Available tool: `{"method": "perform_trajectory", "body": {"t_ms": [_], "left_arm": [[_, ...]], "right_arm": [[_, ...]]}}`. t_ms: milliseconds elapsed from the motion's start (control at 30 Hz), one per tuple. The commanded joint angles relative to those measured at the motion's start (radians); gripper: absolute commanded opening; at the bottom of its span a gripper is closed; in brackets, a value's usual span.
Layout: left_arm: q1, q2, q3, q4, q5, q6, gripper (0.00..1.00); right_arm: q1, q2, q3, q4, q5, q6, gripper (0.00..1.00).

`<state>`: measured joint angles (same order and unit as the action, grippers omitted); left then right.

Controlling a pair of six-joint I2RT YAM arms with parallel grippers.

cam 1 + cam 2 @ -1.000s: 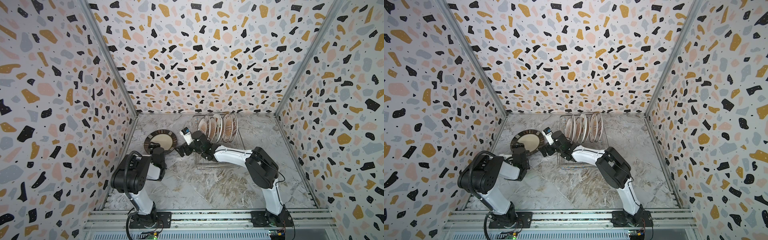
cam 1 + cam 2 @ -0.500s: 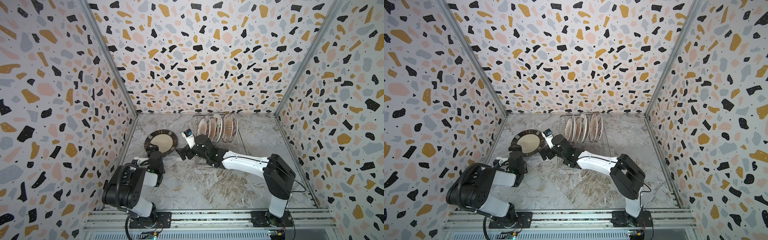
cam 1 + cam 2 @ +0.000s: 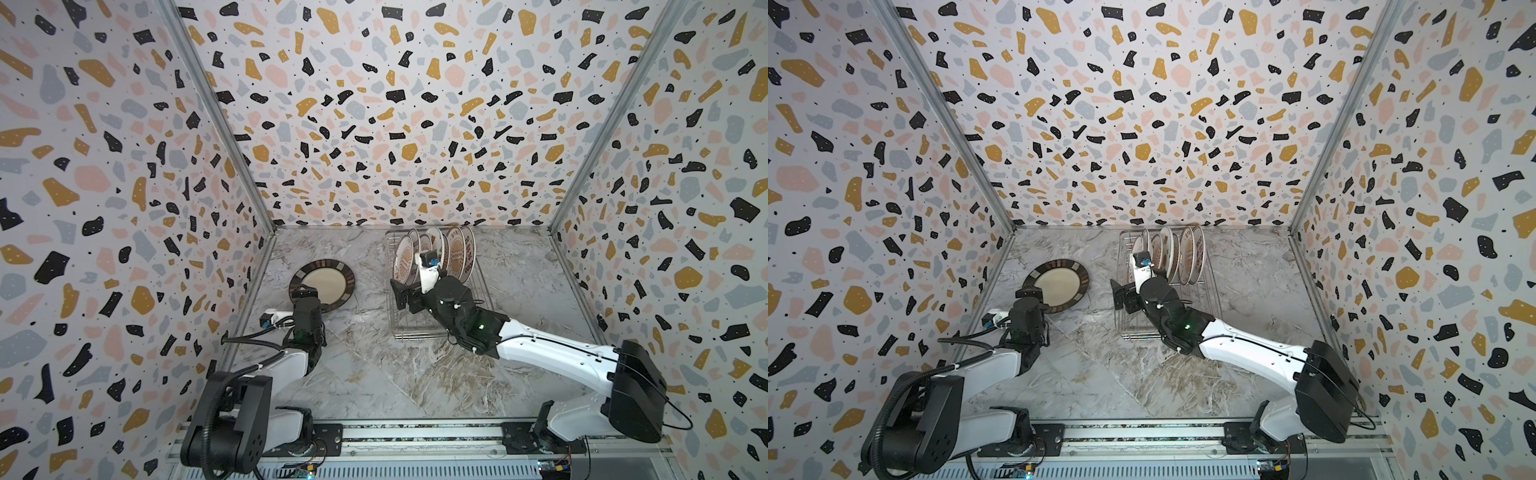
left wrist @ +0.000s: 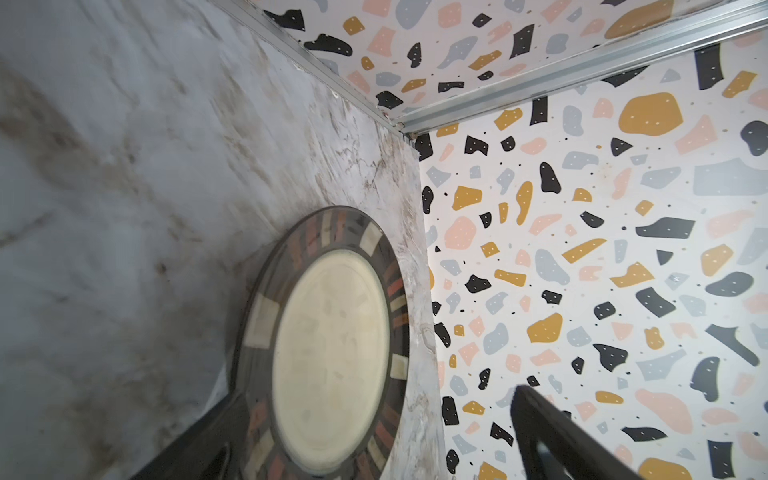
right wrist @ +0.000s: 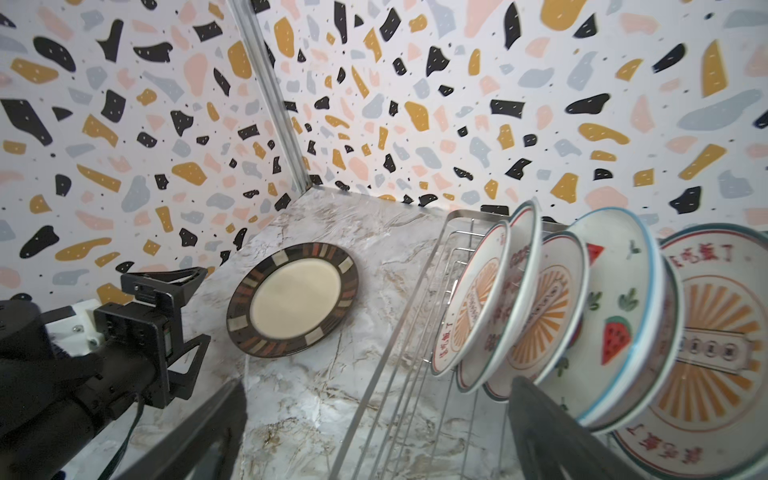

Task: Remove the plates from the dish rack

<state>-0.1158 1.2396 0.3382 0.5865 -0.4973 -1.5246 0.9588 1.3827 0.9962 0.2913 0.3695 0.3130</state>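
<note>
The right pincer (image 5: 376, 384) is wide open and empty, just beside the plates (image 5: 540, 299) standing on edge in the dish rack (image 5: 398, 332); the left pincer (image 5: 198, 306), farther away, is open and empty too

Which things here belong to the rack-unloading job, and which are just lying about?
Job:
- dish rack
- sunburst plates and watermelon plate, standing in it
- mosaic-rimmed plate, flat on the marble tabletop, probably already unloaded

Lying about:
- no loose items visible; only terrazzo walls

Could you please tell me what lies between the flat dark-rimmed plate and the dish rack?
Only bare marble tabletop, as the right wrist view shows.
</note>
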Motion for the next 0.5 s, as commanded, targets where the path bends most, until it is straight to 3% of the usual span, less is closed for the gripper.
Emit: {"method": "perform_trajectory", "body": {"t_ms": [0, 133, 200, 333, 467], "left_arm": [[-0.014, -0.06, -0.006, -0.059, 0.025, 0.029, 1.0], [-0.082, -0.116, -0.003, -0.045, 0.024, 0.095, 1.0], [-0.13, -0.121, -0.002, 0.03, 0.047, 0.173, 1.0], [-0.224, -0.136, 0.049, 0.045, 0.082, 0.303, 1.0], [-0.3, -0.131, 0.119, 0.079, 0.188, 0.469, 1.0]], "right_arm": [[-0.089, -0.066, -0.055, 0.042, -0.033, 0.038, 0.99], [-0.155, -0.089, -0.093, 0.1, -0.117, 0.008, 0.99], [-0.158, -0.085, -0.1, 0.132, -0.1, -0.021, 0.99], [-0.203, -0.039, -0.053, 0.083, -0.037, 0.045, 0.99], [-0.26, 0.01, 0.018, 0.012, -0.145, 0.047, 0.99]]}}
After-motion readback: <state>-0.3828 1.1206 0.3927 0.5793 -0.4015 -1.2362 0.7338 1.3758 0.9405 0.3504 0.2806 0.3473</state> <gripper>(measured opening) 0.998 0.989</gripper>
